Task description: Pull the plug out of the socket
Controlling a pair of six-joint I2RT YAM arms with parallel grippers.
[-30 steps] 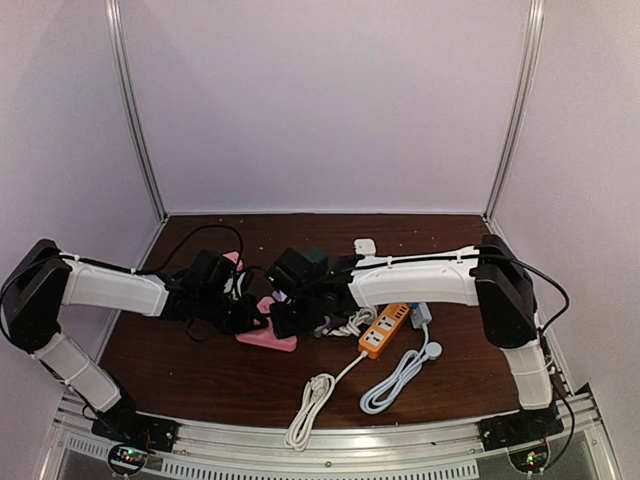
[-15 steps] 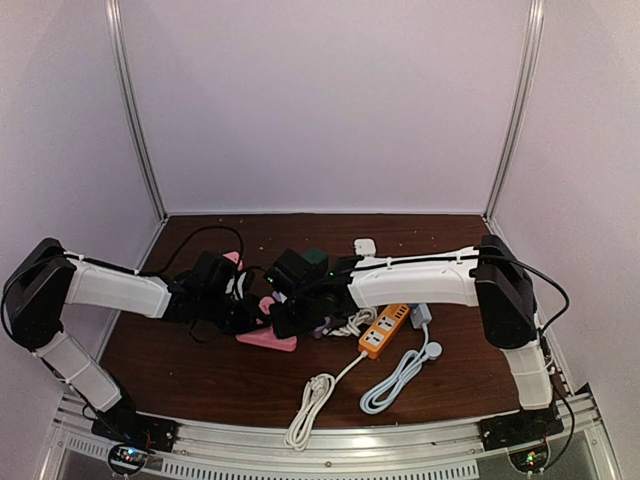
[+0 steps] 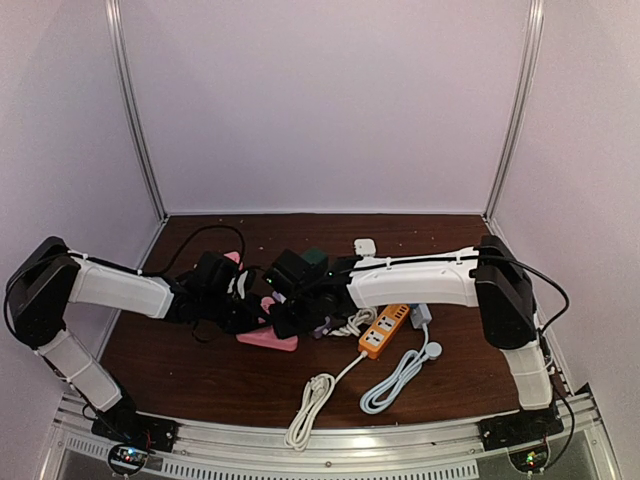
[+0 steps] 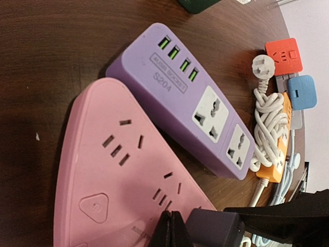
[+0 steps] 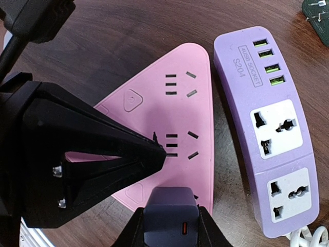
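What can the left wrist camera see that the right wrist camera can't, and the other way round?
Only the left wrist view shows the orange power strip, the red adapter and the blue adapter. Only the right wrist view shows the small orange mark on the dark plug. Both show the pink socket block with the tip of the left arm's closed black jaws over it, the purple power strip and that plug.

White arm shells (image 3: pixel 415 285), black joints (image 3: pixel 505 300), black cables (image 3: pixel 205 232), apparently matte-black hand (image 5: pixel 170 213)
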